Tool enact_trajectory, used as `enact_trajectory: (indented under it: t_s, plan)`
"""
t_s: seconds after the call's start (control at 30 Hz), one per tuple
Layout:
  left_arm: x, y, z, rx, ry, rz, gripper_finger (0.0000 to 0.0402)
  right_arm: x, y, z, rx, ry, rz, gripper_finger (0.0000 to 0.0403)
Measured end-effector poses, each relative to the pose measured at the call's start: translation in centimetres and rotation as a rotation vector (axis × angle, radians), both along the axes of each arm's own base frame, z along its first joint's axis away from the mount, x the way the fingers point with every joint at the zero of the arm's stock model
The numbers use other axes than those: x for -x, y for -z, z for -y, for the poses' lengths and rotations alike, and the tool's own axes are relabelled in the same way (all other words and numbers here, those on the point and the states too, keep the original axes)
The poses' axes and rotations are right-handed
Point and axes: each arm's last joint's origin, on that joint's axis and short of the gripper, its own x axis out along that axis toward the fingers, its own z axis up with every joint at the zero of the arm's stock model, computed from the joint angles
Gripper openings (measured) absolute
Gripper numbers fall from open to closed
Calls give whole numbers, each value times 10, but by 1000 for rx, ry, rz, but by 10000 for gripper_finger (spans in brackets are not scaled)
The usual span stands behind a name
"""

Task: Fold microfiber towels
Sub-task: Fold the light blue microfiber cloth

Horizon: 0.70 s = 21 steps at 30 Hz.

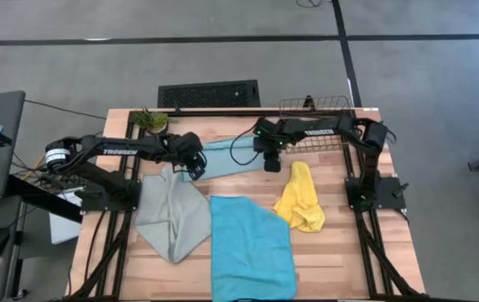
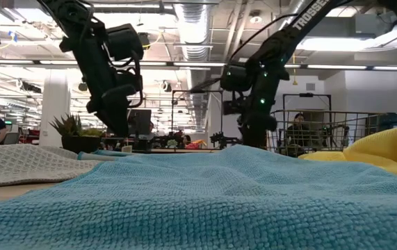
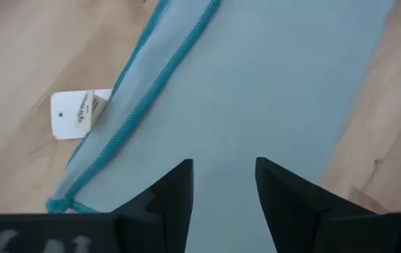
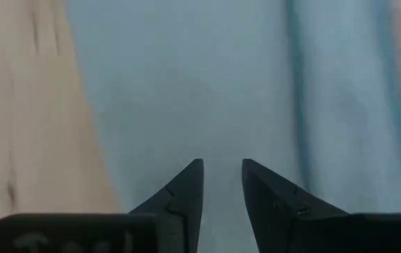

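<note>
Wooden table (image 1: pixel 331 252) (open workshop behind); both end effectors gape empty above pale blue towel (image 1: pixel 231 159)

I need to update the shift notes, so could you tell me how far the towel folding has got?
Early. The pale blue towel lies as a narrow strip at the table's back, apparently part-folded, with both arms over it: the left end effector open above one end, the right end effector above the other. Untouched: the cyan towel spread flat, the grey-green towel and the yellow towel rumpled.
</note>
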Motion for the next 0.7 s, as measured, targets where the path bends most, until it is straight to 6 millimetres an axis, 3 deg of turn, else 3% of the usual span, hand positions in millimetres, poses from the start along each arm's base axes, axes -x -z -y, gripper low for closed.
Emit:
enact_trajectory:
  t_s: [0.2, 0.57, 0.7]
  plan:
    - [0, 0, 1, 6, -10, 3, 147, -2, 6, -7, -9, -27, -41, 122]
    - [3, 2, 3, 50, 3, -23, 146, -7, 5, -44, -67, -136, -89, 122]
    - [3, 2, 4, 57, 7, -31, 146, -9, 2, -48, -78, -101, -89, 122]
